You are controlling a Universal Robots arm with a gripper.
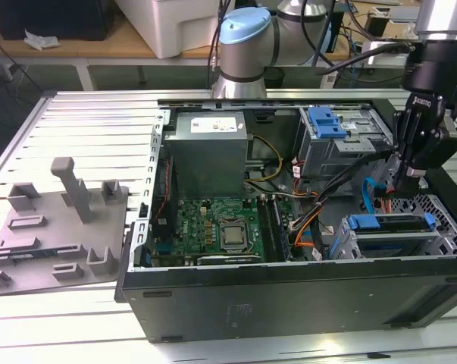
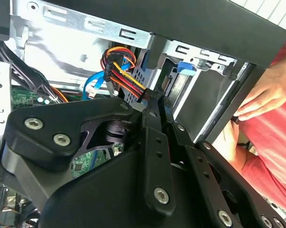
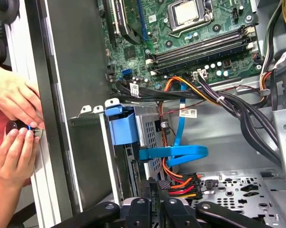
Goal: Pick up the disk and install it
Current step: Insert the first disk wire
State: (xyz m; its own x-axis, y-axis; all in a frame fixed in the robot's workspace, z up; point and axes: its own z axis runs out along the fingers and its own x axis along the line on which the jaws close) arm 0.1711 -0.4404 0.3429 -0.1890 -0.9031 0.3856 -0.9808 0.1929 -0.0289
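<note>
- Your gripper [image 1: 401, 180] hangs over the drive cage [image 1: 433, 241], fingers [image 3: 150, 192] drawn nearly together (whether they pinch anything, you can't tell).
- The disk [image 1: 395, 221] sits in that cage.

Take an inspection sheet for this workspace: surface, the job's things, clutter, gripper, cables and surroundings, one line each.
Surface: slotted metal table, carrying an open computer case.
Job's things: the disk appears to sit in the grey drive cage at the exterior view's right, its blue rail showing.
Clutter: grey moulded fixture plate beside the case, at the exterior view's left.
Gripper: the gripper hangs inside the case, close to that cage.
Cables: blue flat cable and red-orange-yellow bundle lie near the gripper.
Surroundings: a person's hands at the case's outer wall.
</note>
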